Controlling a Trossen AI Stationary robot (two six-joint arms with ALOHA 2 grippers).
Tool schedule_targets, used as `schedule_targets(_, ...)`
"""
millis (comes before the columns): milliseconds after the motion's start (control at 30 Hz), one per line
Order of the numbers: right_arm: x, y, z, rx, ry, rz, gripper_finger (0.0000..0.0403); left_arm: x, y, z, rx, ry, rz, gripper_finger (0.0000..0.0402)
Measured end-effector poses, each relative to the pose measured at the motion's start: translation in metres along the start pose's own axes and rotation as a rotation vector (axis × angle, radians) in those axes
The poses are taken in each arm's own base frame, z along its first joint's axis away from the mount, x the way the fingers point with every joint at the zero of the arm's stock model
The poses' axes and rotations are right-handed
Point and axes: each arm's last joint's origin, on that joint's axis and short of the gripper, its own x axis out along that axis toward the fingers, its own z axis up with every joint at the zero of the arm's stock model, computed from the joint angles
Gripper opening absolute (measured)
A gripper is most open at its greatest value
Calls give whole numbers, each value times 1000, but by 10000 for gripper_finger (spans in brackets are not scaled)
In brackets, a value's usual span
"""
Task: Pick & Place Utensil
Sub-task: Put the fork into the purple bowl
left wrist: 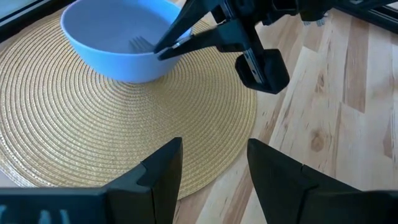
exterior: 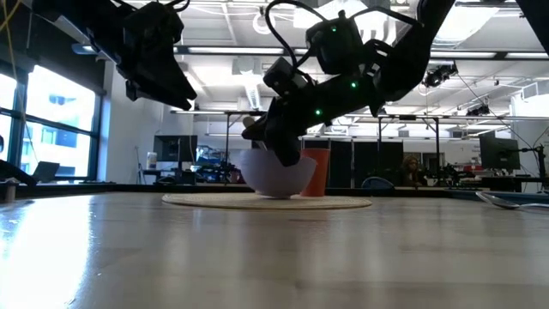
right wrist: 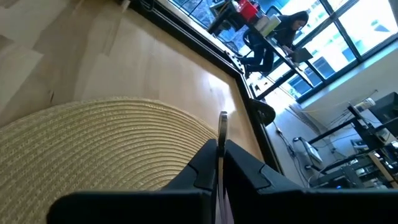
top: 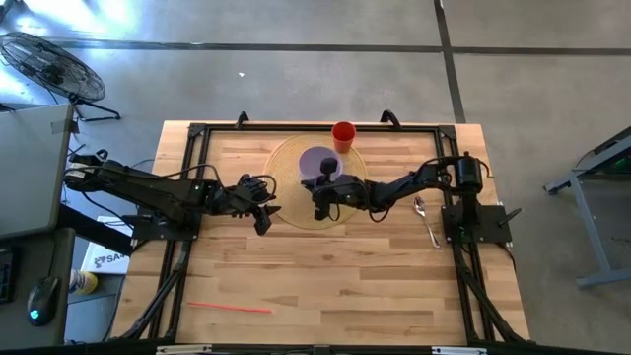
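A light blue bowl (top: 320, 163) stands on a round straw placemat (top: 296, 205) at the table's far middle; it also shows in the left wrist view (left wrist: 118, 43). My right gripper (top: 323, 192) is at the bowl's near rim, shut on a metal fork (left wrist: 142, 43) whose tines are inside the bowl. My left gripper (top: 264, 212) is open and empty, raised over the placemat's left edge (left wrist: 93, 155), its fingers pointing toward the bowl. My right gripper pinches the fork's thin shaft (right wrist: 222, 134) between its two fingers (left wrist: 186, 34), and the fork runs on past the fingertips. The fingers slant down toward the bowl from its near right side, along the fork. The tines (left wrist: 142, 43) reach over the rim into the bowl.
A red cup (top: 343, 135) stands just behind the bowl at the placemat's far edge. A spoon (top: 426, 219) lies on the wood at the right. A red straw (top: 229, 308) lies near the front left. A black frame (top: 197, 133) runs around the table.
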Motion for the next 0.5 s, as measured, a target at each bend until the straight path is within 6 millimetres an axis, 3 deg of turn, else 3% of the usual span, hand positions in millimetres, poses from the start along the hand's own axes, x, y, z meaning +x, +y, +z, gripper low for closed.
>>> schedule_targets(233,0,0,0,1,0,1,28,0,0,0,-1,0,0,178)
schedule_targets(500,0,0,0,19,4,-4,73,0,0,0,-1,0,0,178)
